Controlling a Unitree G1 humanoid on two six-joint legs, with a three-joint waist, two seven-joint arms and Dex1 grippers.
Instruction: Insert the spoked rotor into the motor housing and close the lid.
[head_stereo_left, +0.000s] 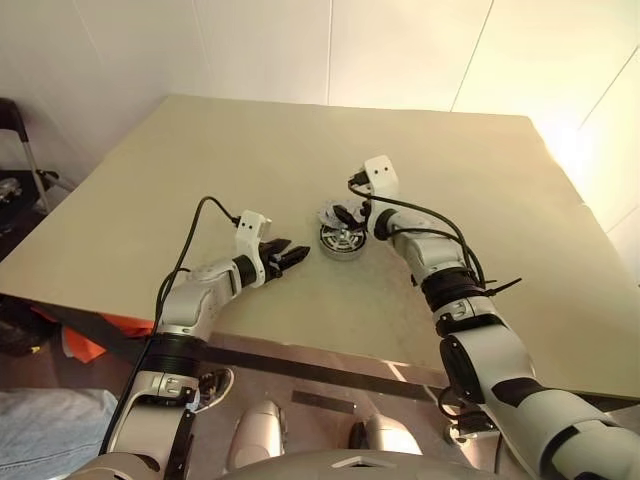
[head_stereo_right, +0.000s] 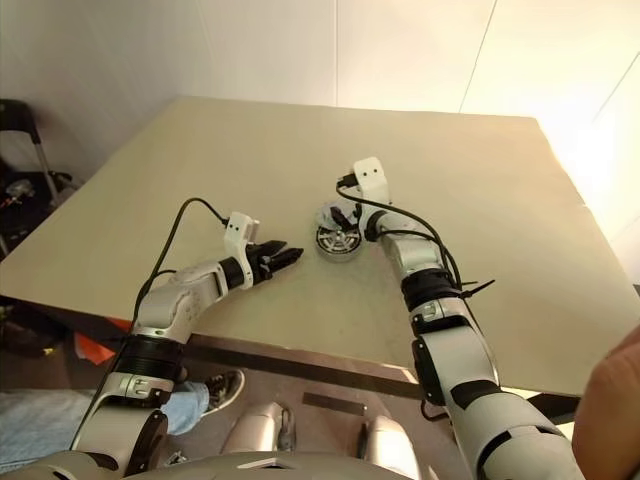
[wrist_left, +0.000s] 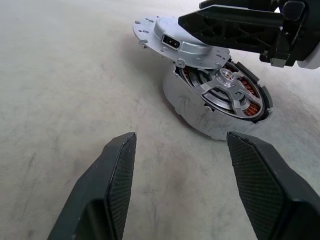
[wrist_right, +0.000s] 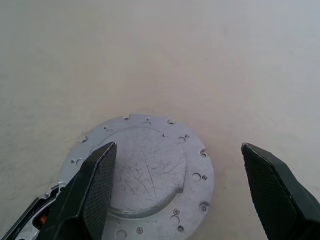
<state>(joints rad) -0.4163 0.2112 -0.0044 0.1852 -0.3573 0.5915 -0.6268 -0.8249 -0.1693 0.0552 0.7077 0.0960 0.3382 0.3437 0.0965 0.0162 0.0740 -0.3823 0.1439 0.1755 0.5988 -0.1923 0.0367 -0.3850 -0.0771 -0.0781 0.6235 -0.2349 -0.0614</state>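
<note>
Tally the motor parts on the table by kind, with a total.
Motor housing, spoked rotor already seated inside: 1
Spoked rotor: 1
Lid, propped tilted on the housing's far edge: 1
Total: 3

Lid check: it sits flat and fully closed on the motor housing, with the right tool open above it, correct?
Not closed. In the left wrist view the lid is tilted, propped on the far edge of the motor housing, whose windings and spoked rotor are exposed. The right tool is open above it.
</note>
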